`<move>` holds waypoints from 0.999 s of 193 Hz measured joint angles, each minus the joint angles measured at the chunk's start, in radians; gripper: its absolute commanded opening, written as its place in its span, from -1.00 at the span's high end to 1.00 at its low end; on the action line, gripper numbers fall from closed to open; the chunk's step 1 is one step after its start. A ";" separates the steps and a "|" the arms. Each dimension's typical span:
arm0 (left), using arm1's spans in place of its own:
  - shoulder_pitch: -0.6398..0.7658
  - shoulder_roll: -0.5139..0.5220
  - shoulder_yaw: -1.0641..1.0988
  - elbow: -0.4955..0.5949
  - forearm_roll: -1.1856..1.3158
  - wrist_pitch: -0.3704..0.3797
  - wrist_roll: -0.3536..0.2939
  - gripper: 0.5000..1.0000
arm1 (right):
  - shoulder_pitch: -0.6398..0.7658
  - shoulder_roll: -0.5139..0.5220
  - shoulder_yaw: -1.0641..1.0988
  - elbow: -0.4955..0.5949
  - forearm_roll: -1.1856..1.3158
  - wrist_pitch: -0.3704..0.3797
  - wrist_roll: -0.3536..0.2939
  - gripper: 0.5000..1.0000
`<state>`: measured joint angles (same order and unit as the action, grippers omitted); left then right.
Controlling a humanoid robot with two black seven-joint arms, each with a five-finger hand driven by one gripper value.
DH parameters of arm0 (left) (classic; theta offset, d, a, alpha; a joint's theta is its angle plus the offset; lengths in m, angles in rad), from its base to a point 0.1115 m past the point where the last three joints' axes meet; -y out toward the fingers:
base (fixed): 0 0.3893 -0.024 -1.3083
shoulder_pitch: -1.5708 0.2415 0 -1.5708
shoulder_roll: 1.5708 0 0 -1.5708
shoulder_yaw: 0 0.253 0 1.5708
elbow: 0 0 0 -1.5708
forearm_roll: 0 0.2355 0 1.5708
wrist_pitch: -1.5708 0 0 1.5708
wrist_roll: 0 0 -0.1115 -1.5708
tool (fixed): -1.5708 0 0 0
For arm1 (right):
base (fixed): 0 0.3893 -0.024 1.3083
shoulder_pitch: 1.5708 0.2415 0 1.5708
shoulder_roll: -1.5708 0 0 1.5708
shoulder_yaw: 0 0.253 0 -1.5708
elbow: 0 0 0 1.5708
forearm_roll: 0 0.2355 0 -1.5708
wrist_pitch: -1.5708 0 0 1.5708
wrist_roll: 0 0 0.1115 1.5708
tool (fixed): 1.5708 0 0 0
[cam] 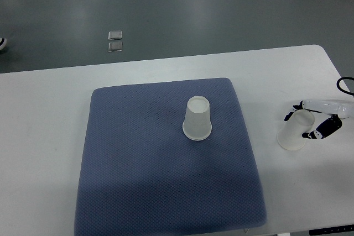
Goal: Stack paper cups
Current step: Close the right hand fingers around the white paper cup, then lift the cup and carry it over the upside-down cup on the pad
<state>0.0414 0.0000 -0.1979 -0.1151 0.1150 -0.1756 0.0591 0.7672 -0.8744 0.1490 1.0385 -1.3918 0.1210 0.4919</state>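
Top view shows a white desk (44, 114) on grey floor (166, 9), with a blue mat (138, 175) carrying one upside-down paper cup (197, 119). Off the mat's right side, the right robot hand (312, 121) wraps its fingers around a second cup (293, 132).

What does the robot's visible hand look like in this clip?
Only the right hand shows, at the picture's right edge: a glossy white shell with slim fingers carrying black and dark-blue segments and black tips. A thin black cable loops just above it. The left arm is out of view.
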 measured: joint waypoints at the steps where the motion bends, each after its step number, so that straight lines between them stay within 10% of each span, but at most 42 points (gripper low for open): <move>1: 0.000 0.000 0.000 0.000 0.000 0.000 0.000 -1.00 | 0.000 0.000 0.000 0.000 0.000 0.000 0.000 0.51; 193: 0.000 0.000 0.000 0.000 0.000 0.001 0.000 -1.00 | 0.363 0.048 0.029 0.145 0.131 0.198 0.049 0.48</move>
<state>0.0414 0.0000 -0.1979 -0.1150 0.1150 -0.1750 0.0591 1.1302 -0.8267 0.1780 1.1834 -1.2610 0.3192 0.5405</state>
